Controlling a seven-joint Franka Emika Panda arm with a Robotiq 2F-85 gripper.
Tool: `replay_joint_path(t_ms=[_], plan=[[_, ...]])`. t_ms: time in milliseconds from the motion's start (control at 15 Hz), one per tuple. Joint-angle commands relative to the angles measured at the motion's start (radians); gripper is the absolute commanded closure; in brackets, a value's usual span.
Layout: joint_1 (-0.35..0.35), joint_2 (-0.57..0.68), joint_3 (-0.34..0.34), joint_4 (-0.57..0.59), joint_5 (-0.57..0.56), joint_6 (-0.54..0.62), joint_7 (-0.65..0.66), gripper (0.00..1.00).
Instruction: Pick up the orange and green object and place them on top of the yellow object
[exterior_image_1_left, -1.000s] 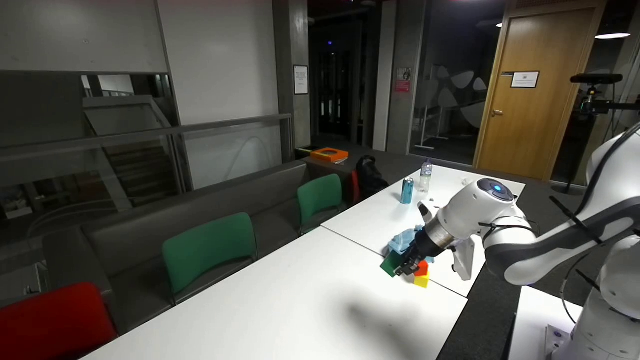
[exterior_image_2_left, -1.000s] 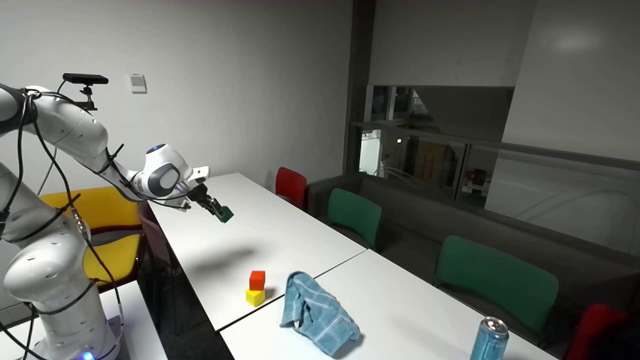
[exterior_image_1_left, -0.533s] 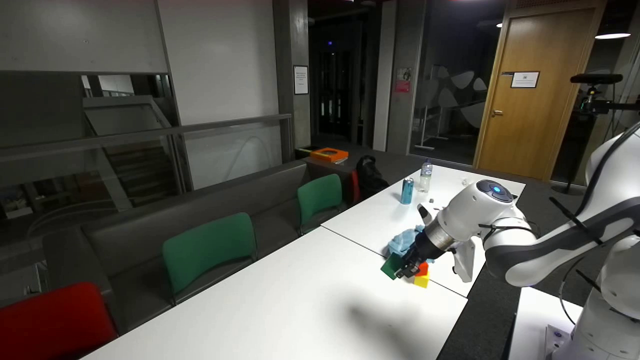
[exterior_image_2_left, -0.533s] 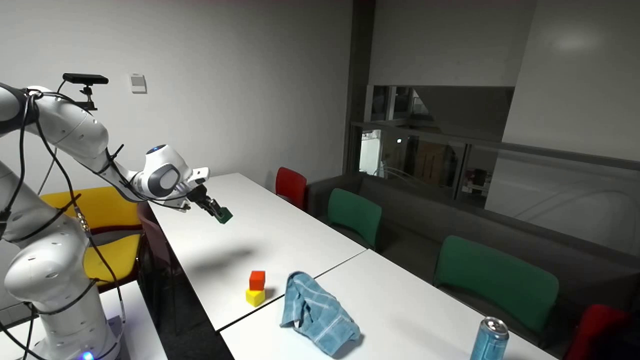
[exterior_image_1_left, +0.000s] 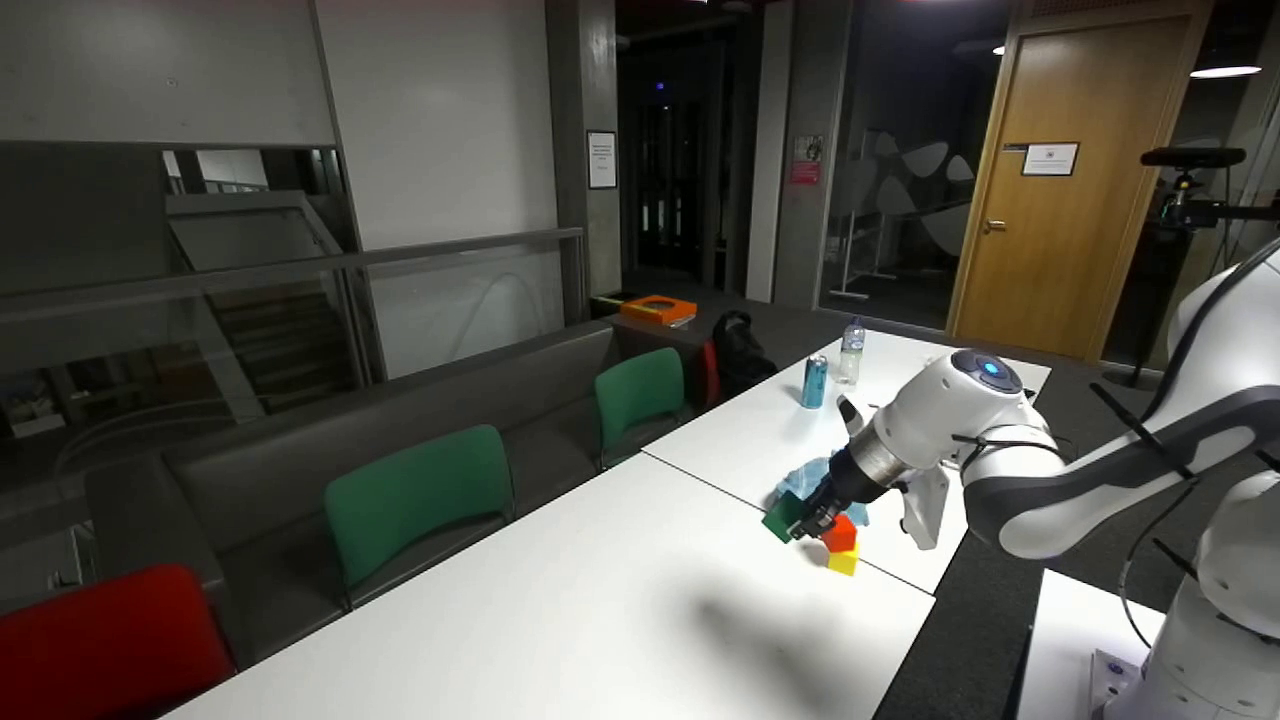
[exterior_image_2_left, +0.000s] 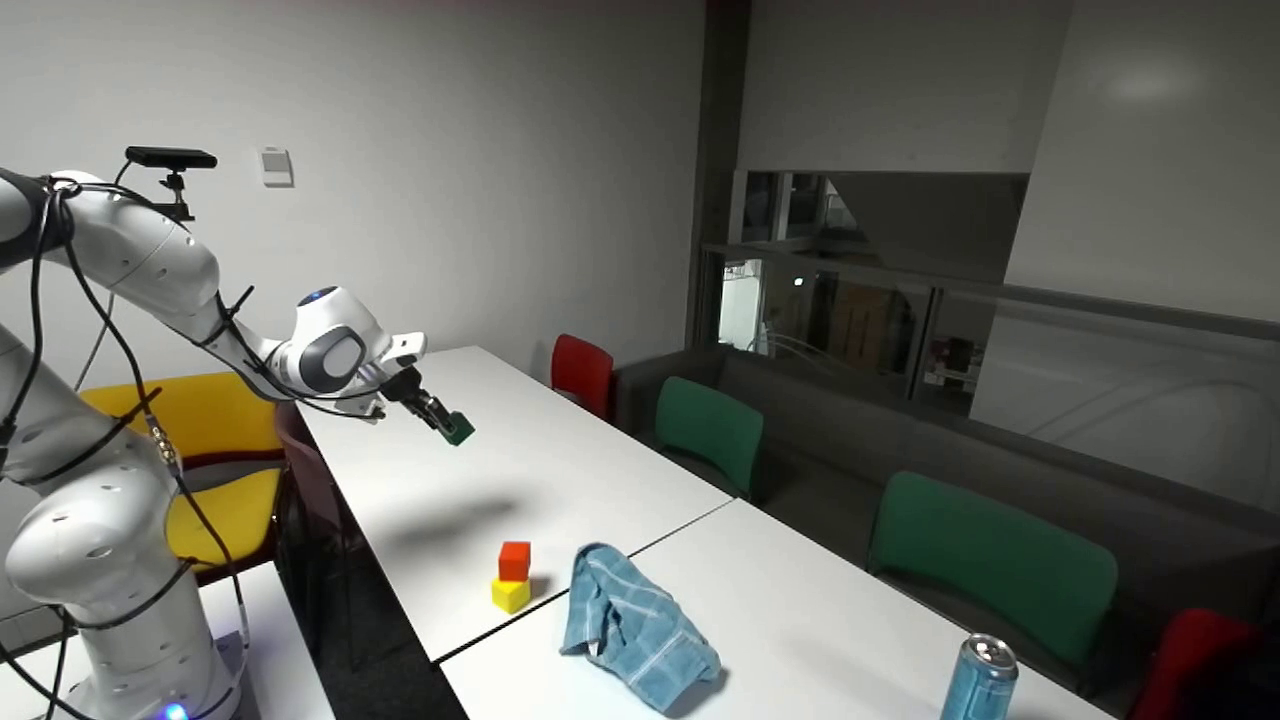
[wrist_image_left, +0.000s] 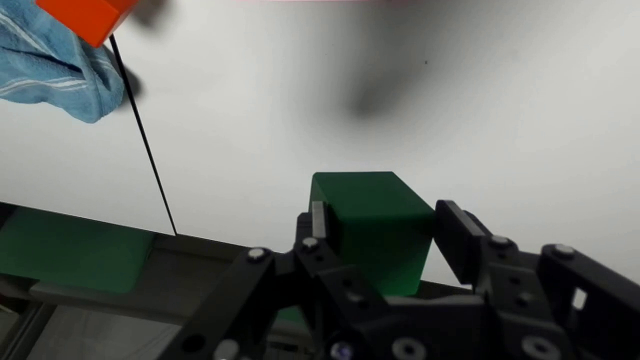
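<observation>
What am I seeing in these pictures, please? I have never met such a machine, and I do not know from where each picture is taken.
The white machine is a robot arm, ending in a black, two-fingered gripper. Two views are taken from outside it, looking across the room; the close view is taken from its wrist. The gripper is closed on a green block, held above the white table. On the table, an orange block sits on a yellow block; nearby lies a crumpled blue cloth. Farther along stand a blue can and a clear bottle.
</observation>
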Motion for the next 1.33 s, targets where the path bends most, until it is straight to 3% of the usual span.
replay_joint_path(t_ms=[0, 67, 400, 600, 800, 1000, 1067, 1267], plan=[[0.008, -0.062, -0.069, -0.02, 0.04, 0.031, 0.007, 0.67], [0.039, -0.058, -0.122, -0.014, 0.022, 0.027, 0.033, 0.67], [0.191, -0.023, -0.33, -0.001, 0.169, -0.046, 0.065, 0.67], [0.243, -0.018, -0.406, -0.004, 0.252, -0.087, 0.093, 0.67], [0.262, 0.002, -0.442, -0.005, 0.323, -0.082, 0.151, 0.67], [0.282, 0.033, -0.404, -0.005, 0.379, -0.045, 0.251, 0.67], [0.264, 0.019, -0.429, -0.005, 0.334, -0.073, 0.192, 0.42], [0.285, 0.032, -0.417, -0.005, 0.344, -0.071, 0.243, 0.42]])
